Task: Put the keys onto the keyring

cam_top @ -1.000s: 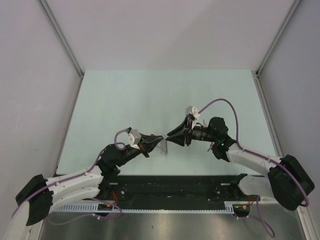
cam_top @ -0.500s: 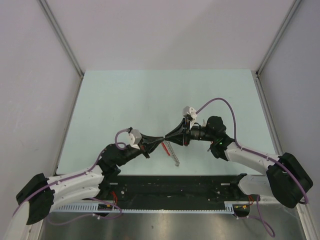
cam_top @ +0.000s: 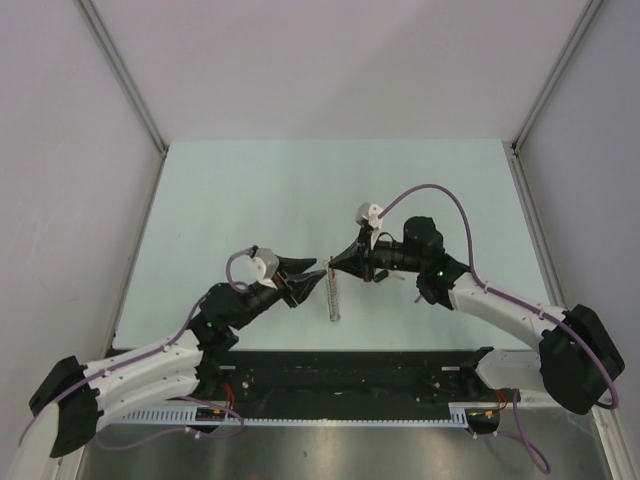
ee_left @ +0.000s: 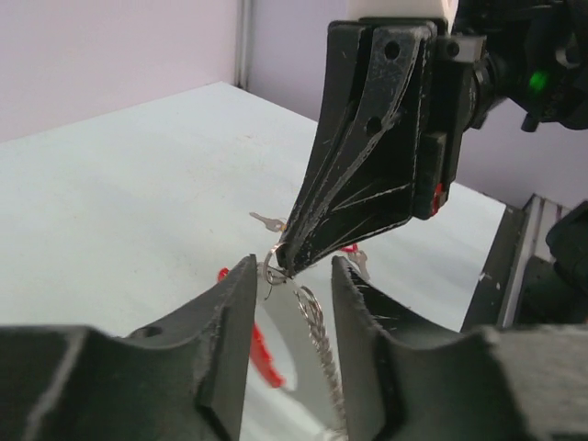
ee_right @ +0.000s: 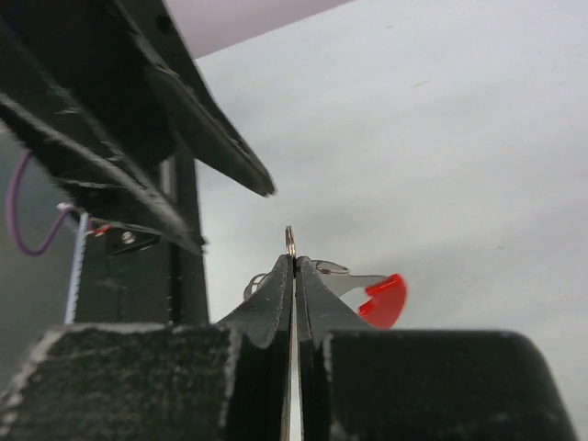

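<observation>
the right gripper (cam_top: 333,265) is pinched fully closed, its two fingers meeting flat on a thin metal ring at the upper end of the keyring (cam_top: 333,300). from that pinch the keyring trails as a narrow silver-grey chain with a hint of red along it, pointing toward the near edge of the worktop (cam_top: 250,200); whether its lower end touches the surface cannot be told. it sits about midway between the left and right edges and closer to the near edge than the far one. the left gripper (cam_top: 316,277) faces the right one tip to tip, its jaws parted by a moderate gap and gripping nothing; in the left wrist view the held ring and the top of the chain sit in that gap without touching either finger. a key with a red head (ee_right: 386,299) shows just beside the right fingertips, and whether it hangs on the ring cannot be told. another small silver key (ee_left: 266,220) lies flat on the worktop beyond the grippers, its head colour too small to tell.
</observation>
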